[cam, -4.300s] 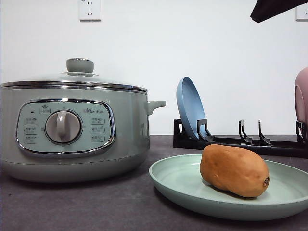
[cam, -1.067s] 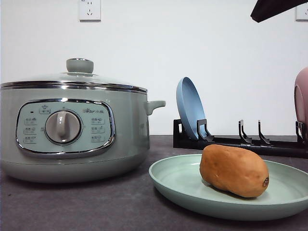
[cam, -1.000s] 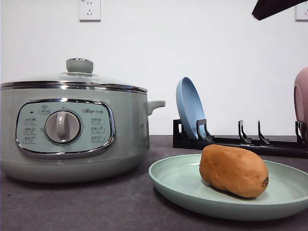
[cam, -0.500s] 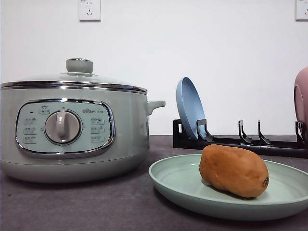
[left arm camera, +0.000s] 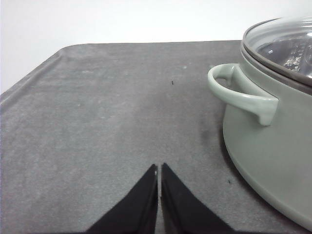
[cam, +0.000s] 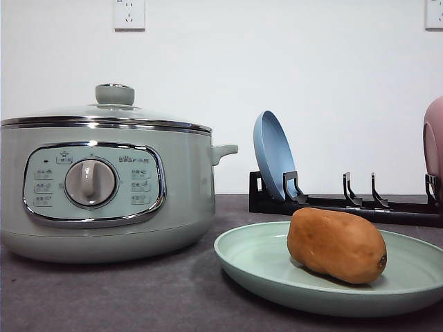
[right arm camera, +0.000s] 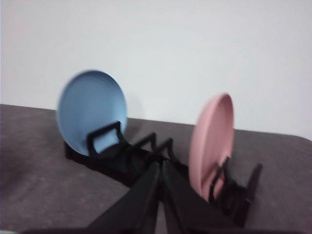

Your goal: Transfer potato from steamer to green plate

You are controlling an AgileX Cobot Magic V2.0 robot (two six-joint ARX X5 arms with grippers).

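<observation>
The orange-brown potato [cam: 337, 245] lies on the pale green plate [cam: 256, 266] at the front right of the table. To the left stands the sage-green steamer [cam: 104, 187] with its glass lid on. The steamer [left arm camera: 273, 126], with its side handle, also appears in the left wrist view, where my left gripper [left arm camera: 159, 168] is shut above bare grey table, empty. In the right wrist view my right gripper [right arm camera: 161, 165] is shut and empty, pointing toward the plate rack.
A black rack [cam: 346, 204] at the back right holds a blue plate [cam: 273, 155] and a pink plate [cam: 434, 149] on edge. The same blue plate [right arm camera: 91, 111] and pink plate [right arm camera: 211, 144] appear in the right wrist view. A wall stands close behind.
The dark arm part at the top right of the front view has moved up and out of frame. The potato, plate and steamer have not moved.
</observation>
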